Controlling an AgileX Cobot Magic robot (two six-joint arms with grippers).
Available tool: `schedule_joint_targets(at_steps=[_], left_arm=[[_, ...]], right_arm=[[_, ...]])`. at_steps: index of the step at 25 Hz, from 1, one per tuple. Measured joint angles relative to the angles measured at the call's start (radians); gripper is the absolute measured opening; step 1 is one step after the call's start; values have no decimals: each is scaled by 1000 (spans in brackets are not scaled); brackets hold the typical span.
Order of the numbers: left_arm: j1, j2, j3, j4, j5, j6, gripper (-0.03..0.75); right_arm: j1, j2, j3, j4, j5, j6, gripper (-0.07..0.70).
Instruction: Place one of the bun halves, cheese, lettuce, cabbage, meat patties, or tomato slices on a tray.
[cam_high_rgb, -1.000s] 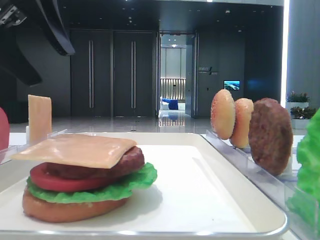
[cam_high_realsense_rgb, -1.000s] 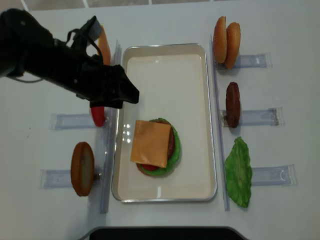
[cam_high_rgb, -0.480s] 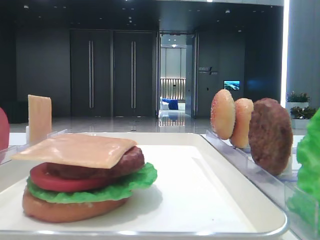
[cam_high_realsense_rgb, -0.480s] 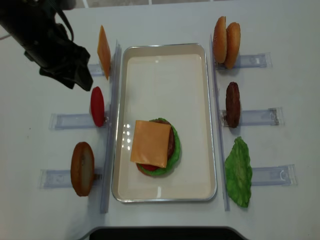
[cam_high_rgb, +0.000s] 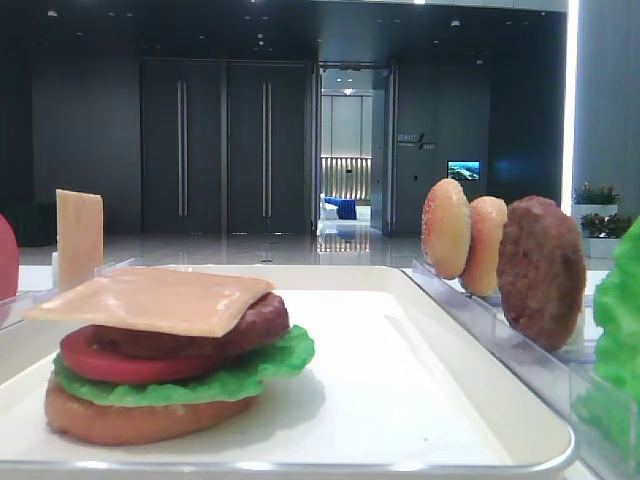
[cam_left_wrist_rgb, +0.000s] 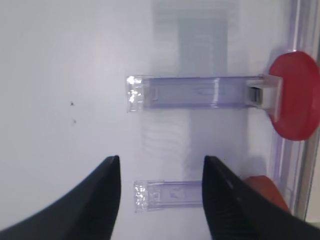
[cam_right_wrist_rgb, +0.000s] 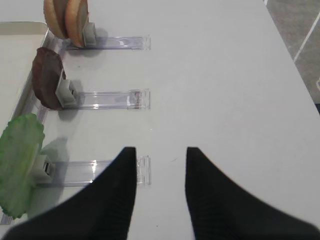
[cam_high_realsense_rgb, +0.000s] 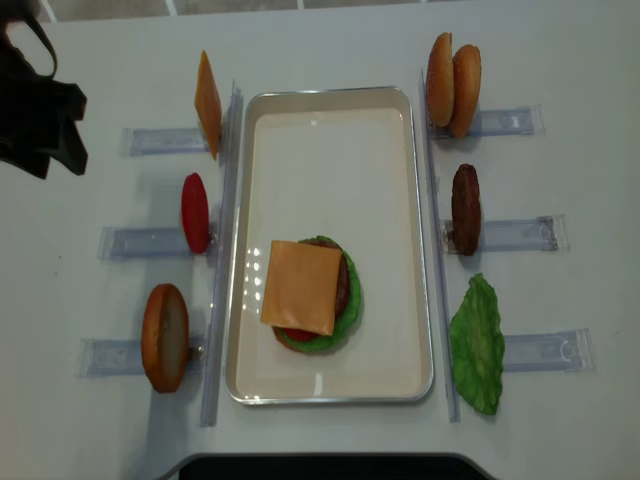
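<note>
The white tray (cam_high_realsense_rgb: 330, 130) holds a stack: bun, lettuce, tomato and patty, with a flat cheese slice (cam_high_realsense_rgb: 302, 287) (cam_high_rgb: 150, 298) on top. A second cheese slice (cam_high_realsense_rgb: 207, 102) stands in a rack to the tray's left. My left gripper (cam_left_wrist_rgb: 160, 167) is open and holds nothing. It hangs over the bare table at the far left (cam_high_realsense_rgb: 45, 130), above a clear rack's end. Only the right wrist view shows my right gripper (cam_right_wrist_rgb: 159, 160), open over the table beside the end of the lettuce (cam_right_wrist_rgb: 17, 165) rack.
Left racks hold a tomato slice (cam_high_realsense_rgb: 195, 212) and a bun half (cam_high_realsense_rgb: 165, 337). Right racks hold two bun halves (cam_high_realsense_rgb: 452, 84), a meat patty (cam_high_realsense_rgb: 465, 208) and lettuce (cam_high_realsense_rgb: 477, 345). Long clear rails run along both tray sides.
My left arm has drawn back from over the tray's left edge to the far left corner. The cheese on the stack has not moved.
</note>
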Motion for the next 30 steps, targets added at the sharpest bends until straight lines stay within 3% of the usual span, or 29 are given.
schedule_joint_targets(at_steps=[12, 30], left_arm=[[3, -78, 6, 26, 0, -20, 401], [3, -828, 355, 33, 26, -20, 400]], right_arm=[[0, 0, 0, 0, 0, 0, 236], [0, 0, 0, 0, 0, 0, 236]])
